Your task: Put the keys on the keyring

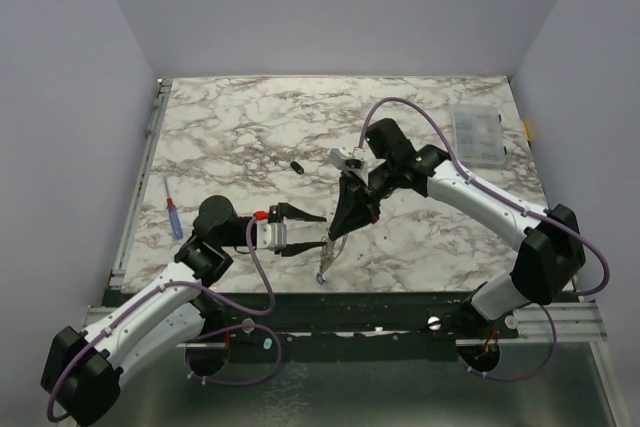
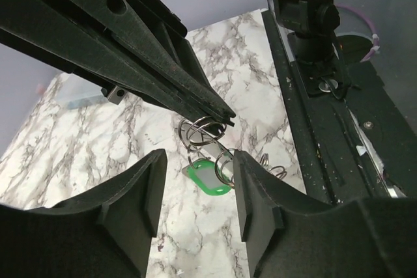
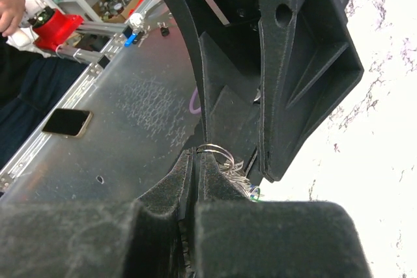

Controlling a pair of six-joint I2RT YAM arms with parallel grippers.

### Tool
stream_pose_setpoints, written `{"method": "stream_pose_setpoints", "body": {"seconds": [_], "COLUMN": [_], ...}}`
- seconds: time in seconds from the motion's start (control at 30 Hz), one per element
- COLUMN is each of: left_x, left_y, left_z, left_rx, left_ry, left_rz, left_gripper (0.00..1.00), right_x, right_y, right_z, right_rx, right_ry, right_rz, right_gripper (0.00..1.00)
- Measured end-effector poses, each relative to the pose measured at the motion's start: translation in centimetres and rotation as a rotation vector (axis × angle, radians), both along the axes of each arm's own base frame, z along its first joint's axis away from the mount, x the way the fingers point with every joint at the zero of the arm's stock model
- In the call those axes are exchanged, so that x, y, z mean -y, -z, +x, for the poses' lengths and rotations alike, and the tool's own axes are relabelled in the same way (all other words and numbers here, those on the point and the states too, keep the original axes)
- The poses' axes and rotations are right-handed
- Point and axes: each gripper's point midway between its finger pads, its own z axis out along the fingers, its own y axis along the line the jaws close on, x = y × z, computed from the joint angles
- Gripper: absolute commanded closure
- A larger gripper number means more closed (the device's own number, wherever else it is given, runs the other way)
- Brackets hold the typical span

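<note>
My right gripper points nearly level over the near middle of the table, shut on the thin silver keyring. In the left wrist view its closed fingers pinch the top of the keyring, and the green key hangs below it on a second small ring. More rings or chain links lie to the right. The cluster dangles near the table's front edge. A blue-green speck shows below the ring; the blue key is not clearly seen. My left gripper is open, level with the hanging key and holding nothing.
A small black cylinder lies on the marble behind the grippers. A blue-and-red pen-like tool lies at the left edge. A clear compartment box stands at the back right. The metal front rail runs just below the keys.
</note>
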Motion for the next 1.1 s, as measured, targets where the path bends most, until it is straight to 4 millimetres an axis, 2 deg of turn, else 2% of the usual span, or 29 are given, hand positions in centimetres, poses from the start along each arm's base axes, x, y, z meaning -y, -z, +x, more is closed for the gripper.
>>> {"method": "stream_pose_setpoints", "body": {"seconds": [0.1, 0.23, 0.67, 0.77, 0.93, 1.1], "left_x": [-0.04, -0.18, 0.35, 0.41, 0.48, 0.42], "left_y": [-0.16, -0.65, -0.42, -0.5, -0.4, -0.51], "left_z": [-0.02, -0.15, -0.05, -0.06, -0.35, -0.45], "left_rx": [0.004, 0.02, -0.021, -0.025, -0.039, -0.039], "left_ry": [-0.003, -0.007, 0.024, 0.029, 0.046, 0.046], "left_rz": [-0.004, -0.016, 0.002, 0.003, 0.007, 0.005], "left_gripper": [0.47, 0.55, 0.54, 0.62, 0.84, 0.93], "right_x": [0.05, 0.11, -0.04, -0.19, -0.35, -0.25], "right_y": [0.0, -0.05, -0.54, -0.35, 0.1, -0.16], "right_z": [-0.09, -0.2, -0.24, -0.09, 0.09, -0.02], "right_rx": [-0.003, -0.009, -0.027, -0.039, -0.067, -0.067], "right_ry": [-0.006, -0.013, -0.043, -0.049, -0.053, -0.056], "right_rz": [0.001, 0.002, 0.022, 0.019, -0.001, -0.002], "right_gripper": [0.99, 0.99, 0.99, 0.99, 0.99, 0.99]}}
